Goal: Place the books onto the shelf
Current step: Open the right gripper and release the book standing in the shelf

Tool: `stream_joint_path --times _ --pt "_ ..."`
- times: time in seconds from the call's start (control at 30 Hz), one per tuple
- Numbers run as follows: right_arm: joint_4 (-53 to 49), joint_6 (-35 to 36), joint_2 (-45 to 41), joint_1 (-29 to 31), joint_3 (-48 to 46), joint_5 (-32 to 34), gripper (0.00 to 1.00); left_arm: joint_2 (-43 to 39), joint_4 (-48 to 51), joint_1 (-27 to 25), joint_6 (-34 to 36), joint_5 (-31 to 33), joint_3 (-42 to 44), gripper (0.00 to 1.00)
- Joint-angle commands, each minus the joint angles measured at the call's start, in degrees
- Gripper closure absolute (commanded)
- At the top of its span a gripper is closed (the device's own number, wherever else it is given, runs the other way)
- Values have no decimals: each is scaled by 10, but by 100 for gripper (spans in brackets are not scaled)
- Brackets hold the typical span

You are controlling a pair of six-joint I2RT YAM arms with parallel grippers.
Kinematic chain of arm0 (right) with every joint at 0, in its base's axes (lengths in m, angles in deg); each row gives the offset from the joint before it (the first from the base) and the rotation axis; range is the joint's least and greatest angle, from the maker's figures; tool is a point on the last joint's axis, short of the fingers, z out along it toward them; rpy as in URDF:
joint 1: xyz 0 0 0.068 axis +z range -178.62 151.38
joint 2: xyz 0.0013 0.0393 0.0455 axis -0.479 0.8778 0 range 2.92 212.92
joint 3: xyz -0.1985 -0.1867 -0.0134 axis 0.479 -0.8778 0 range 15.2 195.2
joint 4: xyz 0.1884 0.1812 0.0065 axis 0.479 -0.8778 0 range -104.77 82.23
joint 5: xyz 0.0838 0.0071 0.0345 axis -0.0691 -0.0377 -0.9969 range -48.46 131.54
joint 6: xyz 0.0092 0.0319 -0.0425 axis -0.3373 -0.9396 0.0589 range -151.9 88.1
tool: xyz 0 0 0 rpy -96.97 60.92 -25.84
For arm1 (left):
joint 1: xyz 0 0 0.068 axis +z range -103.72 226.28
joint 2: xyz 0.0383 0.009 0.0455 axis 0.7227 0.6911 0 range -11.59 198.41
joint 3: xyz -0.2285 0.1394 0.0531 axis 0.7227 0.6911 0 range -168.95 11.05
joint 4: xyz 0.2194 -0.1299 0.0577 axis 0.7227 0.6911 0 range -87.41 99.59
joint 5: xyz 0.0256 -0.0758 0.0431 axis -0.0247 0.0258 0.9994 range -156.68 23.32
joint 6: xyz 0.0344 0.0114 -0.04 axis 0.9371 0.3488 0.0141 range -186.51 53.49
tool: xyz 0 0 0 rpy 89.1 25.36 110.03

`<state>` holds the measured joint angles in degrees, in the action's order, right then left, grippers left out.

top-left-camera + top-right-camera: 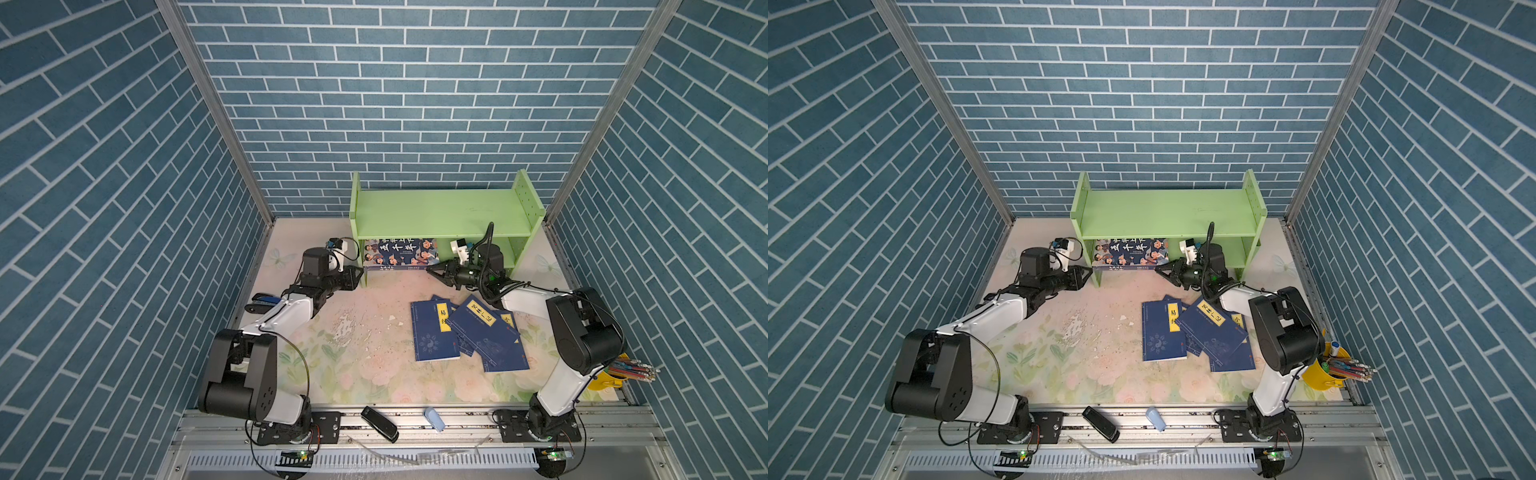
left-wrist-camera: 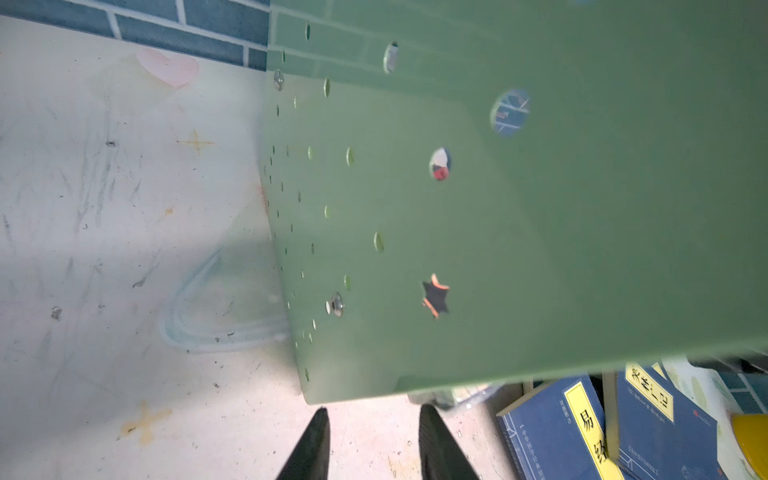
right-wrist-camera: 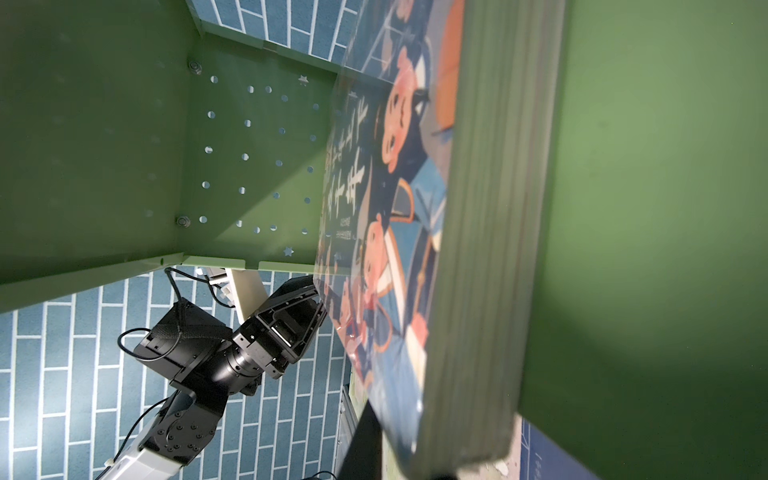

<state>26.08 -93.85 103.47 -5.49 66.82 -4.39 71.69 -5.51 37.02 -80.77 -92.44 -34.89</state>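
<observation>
Large book (image 1: 401, 253) sits in the shelf's (image 1: 440, 208) lower tier, left end, my right gripper (image 1: 432, 271) clamped on its near corner. My left gripper (image 2: 374, 415) hovers parted and empty beside the shelf. Navy books (image 1: 465, 332) lie on the table (image 1: 365, 316).

My left arm (image 1: 291, 309) reaches forward and low, wrist level, its jaws parted with nothing between them. My right arm (image 1: 525, 302) reaches forward and inward, its jaws nearly closed, pinching a corner of the large book (image 1: 401, 251).
</observation>
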Motion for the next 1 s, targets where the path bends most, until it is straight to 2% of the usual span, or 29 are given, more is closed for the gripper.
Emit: stream_joint_path --times 0.0,0.33,0.6,0.83,0.97 --pt "28 -21 15 -4 20 -3 84 10 -22 -1 -3 -1 -19 62" --pt "47 -35 18 -3 18 -5 84 4 -13 -1 -11 2 -21 62" --pt "45 -33 -20 -3 -10 -1 80 -29 79 1 10 13 -28 66" --pt "15 -11 -80 -8 -51 36 80 -39 64 1 -1 -30 -10 66" --pt "-9 1 -107 -17 -66 62 82 -32 46 0 -3 -34 -6 65"
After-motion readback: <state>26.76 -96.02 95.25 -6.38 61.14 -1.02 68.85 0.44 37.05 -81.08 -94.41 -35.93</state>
